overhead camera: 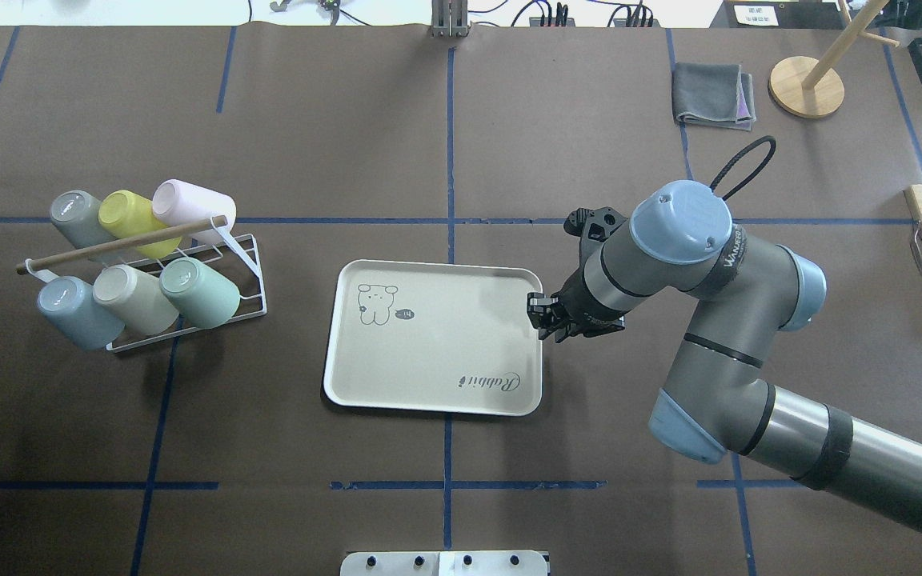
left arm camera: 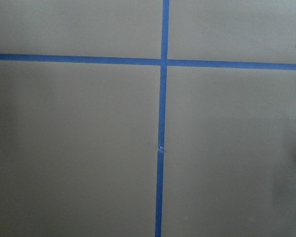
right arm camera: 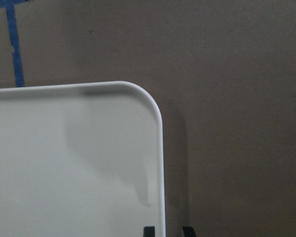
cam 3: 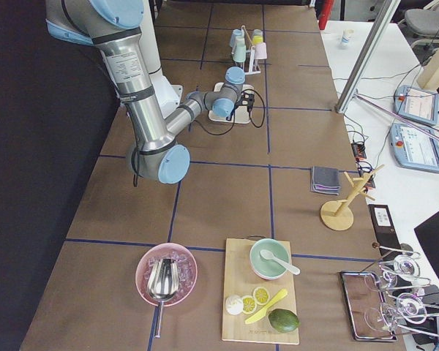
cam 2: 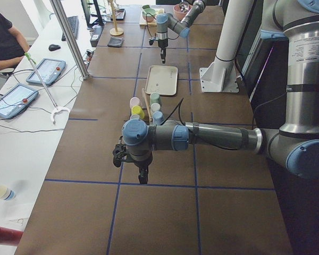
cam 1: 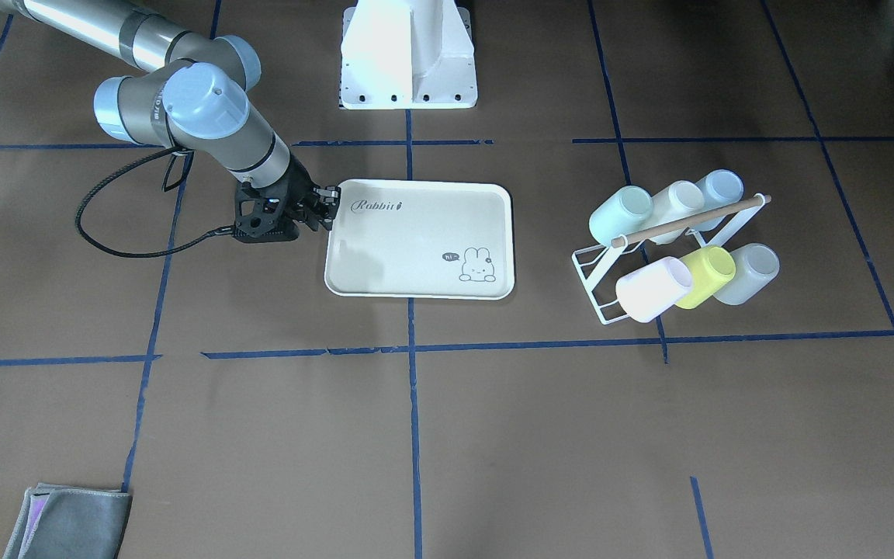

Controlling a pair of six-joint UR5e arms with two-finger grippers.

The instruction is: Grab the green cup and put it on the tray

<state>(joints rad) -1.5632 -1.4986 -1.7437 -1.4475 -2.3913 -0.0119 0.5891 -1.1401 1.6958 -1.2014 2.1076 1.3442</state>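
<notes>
right gripper (overhead camera: 545, 316) is at the short edge of the tray (overhead camera: 429, 352) on the robot's right, arm low over the table (overhead camera: 557, 144); the right wrist view shows the tool state: two dark fingertips (right arm camera: 149, 231) a narrow gap apart, tray rim running between them; left gripper (cam 2: 142, 178) shows only in the exterior left view, pointing down over bare table, and I cannot tell how wide it stands; its wrist camera gives just table and crossing blue tape (left arm camera: 162, 61); tray print reads "Rabbit" in script, with a bunny drawing and small "hi" bubble in the opposite corner, clearest front-facing; green cup (overhead camera: 201, 290) lies tilted on the white wire rack (overhead camera: 251, 276), end of its row nearest the tray, just beside a cream cup (overhead camera: 133, 300), then a pale blue cup (overhead camera: 77, 314); other row: grey cup (overhead camera: 77, 218), yellow-green cup (overhead camera: 131, 218), pink cup (overhead camera: 193, 206); wooden rod (overhead camera: 125, 244) across the top; exterior right view alone shows a pink bowl (cam 3: 166, 274) holding a metal scoop and what looks like ice, plus a green bowl (cam 3: 269, 257) with a white spoon on a wooden board (cam 3: 260, 314)
</notes>
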